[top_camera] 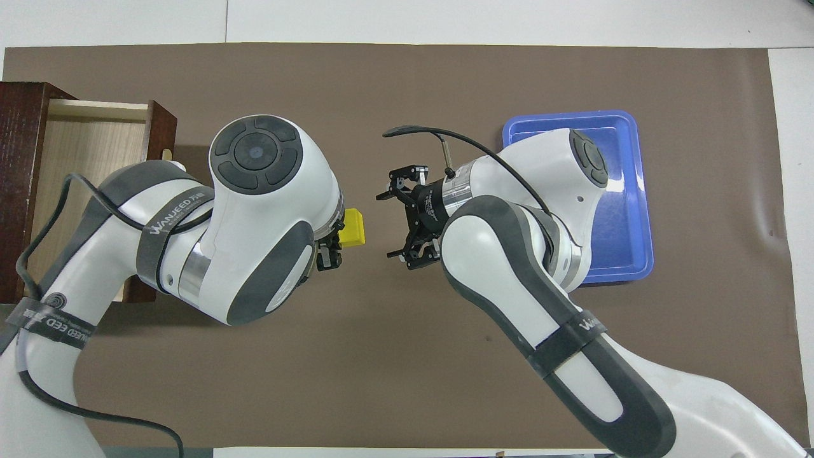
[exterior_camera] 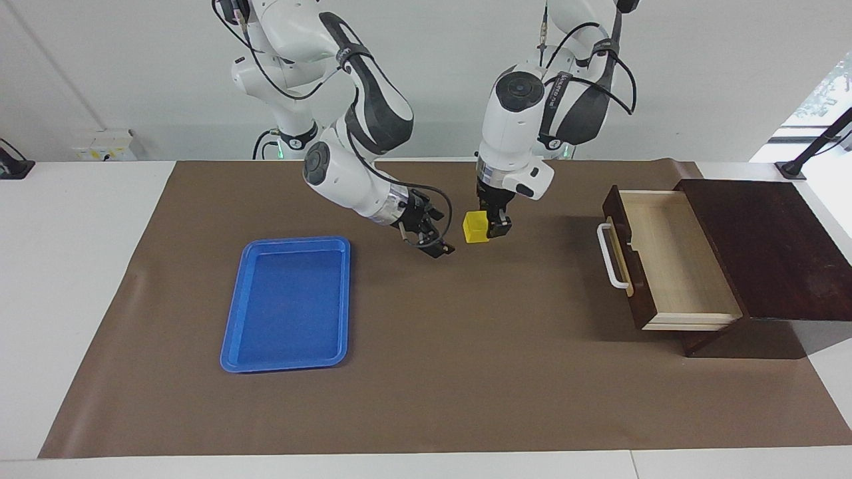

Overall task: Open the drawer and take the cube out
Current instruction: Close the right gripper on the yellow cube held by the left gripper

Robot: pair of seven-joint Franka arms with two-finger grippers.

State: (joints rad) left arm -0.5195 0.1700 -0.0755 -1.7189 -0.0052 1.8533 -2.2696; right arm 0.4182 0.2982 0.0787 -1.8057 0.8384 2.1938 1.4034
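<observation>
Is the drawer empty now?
Empty: the drawer stands pulled out and shows only bare pale wood inside. The yellow cube is outside it, held up by the left gripper.

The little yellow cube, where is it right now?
The cube is up in the air over the brown mat, held in the left gripper, between the open drawer and the blue tray.
</observation>
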